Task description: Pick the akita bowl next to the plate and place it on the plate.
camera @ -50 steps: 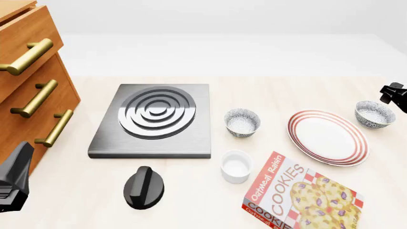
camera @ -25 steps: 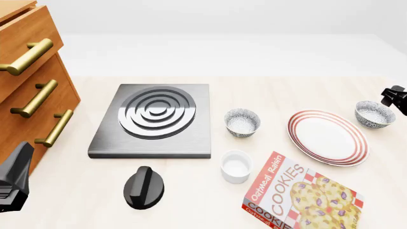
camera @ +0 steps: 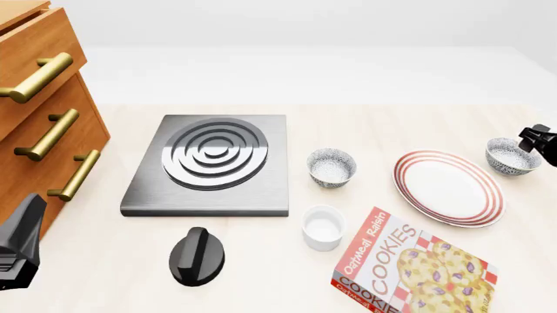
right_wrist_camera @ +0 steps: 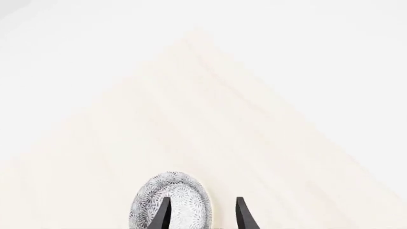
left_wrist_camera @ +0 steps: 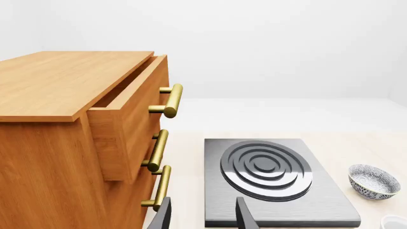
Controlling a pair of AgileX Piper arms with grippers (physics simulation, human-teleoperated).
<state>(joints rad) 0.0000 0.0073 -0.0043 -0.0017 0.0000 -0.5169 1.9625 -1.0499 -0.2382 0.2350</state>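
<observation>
My left jaws [left_wrist_camera: 202, 214] hang released and idle near the wooden drawer cabinet [camera: 39, 111], with the steel burner plate [camera: 213, 163] ahead of them; they have no part in this step. Moving right, a speckled bowl [camera: 332, 167] sits between the burner and the plate [camera: 448, 188], with a white ramekin [camera: 323, 226] and a cookie box [camera: 416, 270] nearer me. The akita bowl [camera: 512, 156] I am after stands just beside the plate's far right rim, upright on the pale wood tabletop [camera: 366, 124]. My right jaws [right_wrist_camera: 202, 214] are spread and grasping nothing, one finger over the bowl's wall, the other outside it. I judge the wise course is to straddle the rim squarely, sink lower, then clench gently so the bowl does not tip. Beyond the tabletop's edge the room is plain white.
</observation>
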